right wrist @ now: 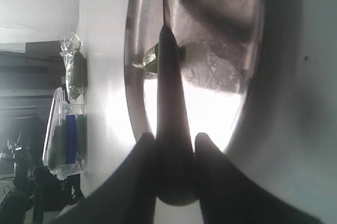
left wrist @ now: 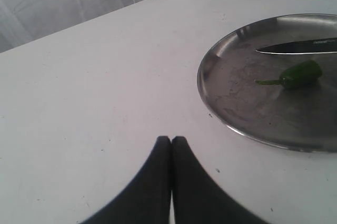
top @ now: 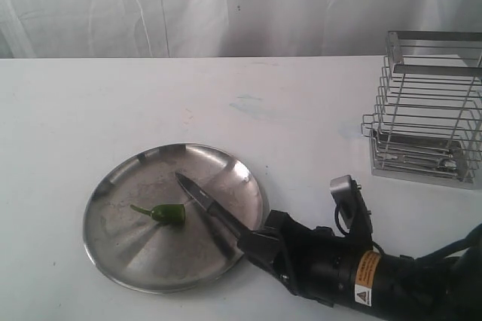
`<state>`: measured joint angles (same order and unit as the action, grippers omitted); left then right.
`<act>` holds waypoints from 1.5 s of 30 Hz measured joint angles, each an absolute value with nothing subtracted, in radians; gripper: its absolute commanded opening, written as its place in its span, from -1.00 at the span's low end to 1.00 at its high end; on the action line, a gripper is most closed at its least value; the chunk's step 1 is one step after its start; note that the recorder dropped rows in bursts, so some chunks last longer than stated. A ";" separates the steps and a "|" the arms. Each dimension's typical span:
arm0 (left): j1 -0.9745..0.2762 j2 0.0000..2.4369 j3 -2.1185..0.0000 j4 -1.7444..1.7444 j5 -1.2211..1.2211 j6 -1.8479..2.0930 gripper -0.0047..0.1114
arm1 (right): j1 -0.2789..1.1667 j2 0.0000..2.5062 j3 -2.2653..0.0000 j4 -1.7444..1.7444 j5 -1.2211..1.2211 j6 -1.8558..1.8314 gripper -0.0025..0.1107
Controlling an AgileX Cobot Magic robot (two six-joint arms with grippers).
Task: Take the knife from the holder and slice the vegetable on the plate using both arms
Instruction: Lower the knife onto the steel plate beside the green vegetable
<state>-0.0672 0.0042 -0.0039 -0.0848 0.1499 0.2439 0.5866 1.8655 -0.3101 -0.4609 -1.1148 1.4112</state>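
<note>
A small green vegetable point(top: 167, 213) with a thin stem lies on the round steel plate point(top: 120, 253) at the front left of the table. My right gripper point(top: 260, 244) is shut on the black handle of the knife point(top: 205, 203), whose blade reaches over the plate with its tip just beyond the vegetable. In the right wrist view the knife point(right wrist: 169, 92) runs out from between the fingers, and the vegetable point(right wrist: 152, 58) shows partly behind the blade. My left gripper point(left wrist: 171, 140) is shut on nothing, over bare table short of the plate point(left wrist: 221, 119). The wire holder point(top: 425, 110) stands at the right.
A white cloth backdrop hangs behind the table. The holder sits near the table's right edge. White tabletop lies between the plate and the holder and to the left of the plate.
</note>
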 measured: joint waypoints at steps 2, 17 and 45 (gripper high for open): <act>-0.067 0.004 -0.004 -0.085 0.150 0.244 -0.92 | 0.587 1.865 -0.310 -0.470 -1.094 1.411 -0.96; -0.067 0.004 -0.004 -0.085 0.150 0.244 -0.92 | 0.587 1.864 -0.310 -0.480 -1.021 1.411 -0.46; -0.067 0.004 -0.004 -0.085 0.150 0.244 -0.92 | 0.587 1.848 -0.316 -0.522 -0.952 1.401 -0.15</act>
<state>-0.0672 0.0042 -0.0039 -0.0848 0.1499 0.2439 0.5866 1.8476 -0.3160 -0.5216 -0.9523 1.4006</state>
